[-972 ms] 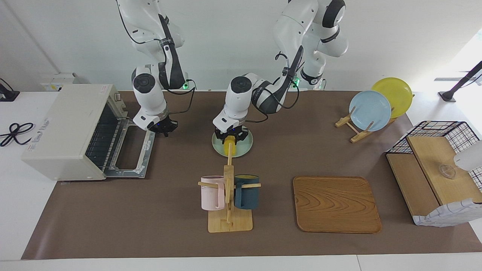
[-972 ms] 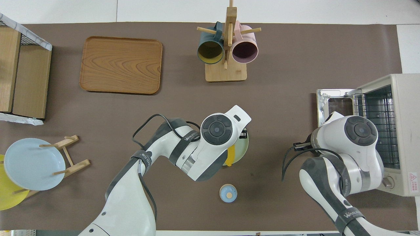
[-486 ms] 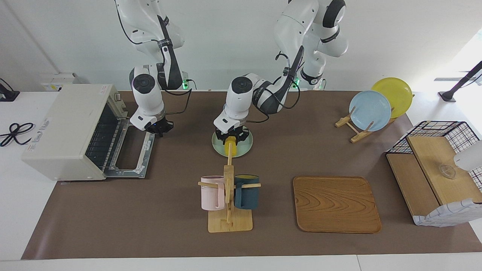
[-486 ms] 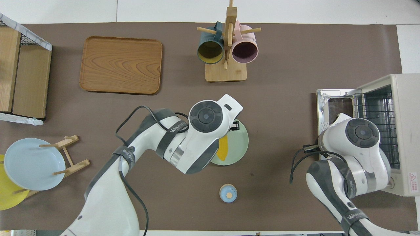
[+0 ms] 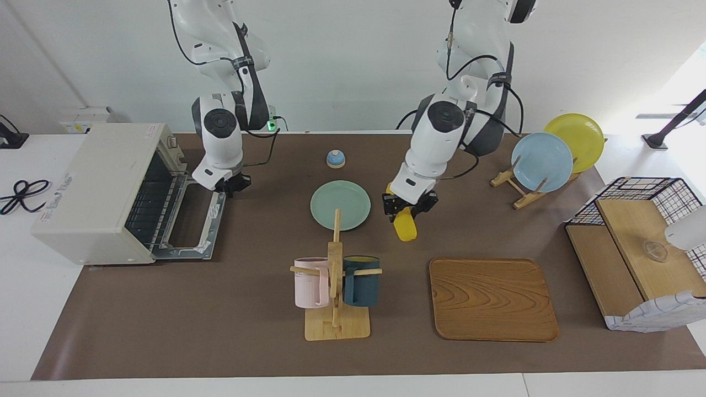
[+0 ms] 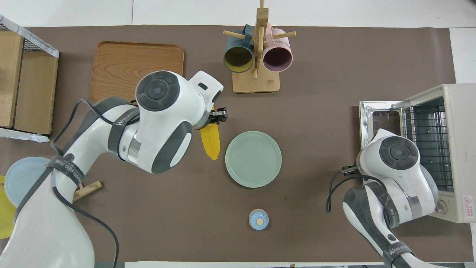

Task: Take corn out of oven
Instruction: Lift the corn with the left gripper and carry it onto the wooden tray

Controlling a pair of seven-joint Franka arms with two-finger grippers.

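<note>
The corn (image 5: 406,227) (image 6: 210,138), a yellow cob, hangs from my left gripper (image 5: 407,212) (image 6: 215,117), which is shut on its upper end. It is over the brown mat beside the empty green plate (image 5: 340,205) (image 6: 253,159), toward the left arm's end. The cream oven (image 5: 105,187) (image 6: 452,111) stands at the right arm's end with its door (image 5: 193,226) (image 6: 379,119) dropped open and its rack bare. My right gripper (image 5: 230,184) is shut on nothing, just over the door's edge nearest the robots; in the overhead view its own wrist hides it.
A mug rack (image 5: 335,286) with a pink and a dark blue mug stands farther out than the green plate. A wooden tray (image 5: 492,299), a plate stand (image 5: 543,161) with a blue and a yellow plate, a wire basket (image 5: 640,242) and a small blue bell (image 5: 335,159) also stand around.
My left gripper lifted the corn off the green plate and carried it sideways toward the left arm's end, leaving the plate empty. The right gripper moved slightly toward the oven.
</note>
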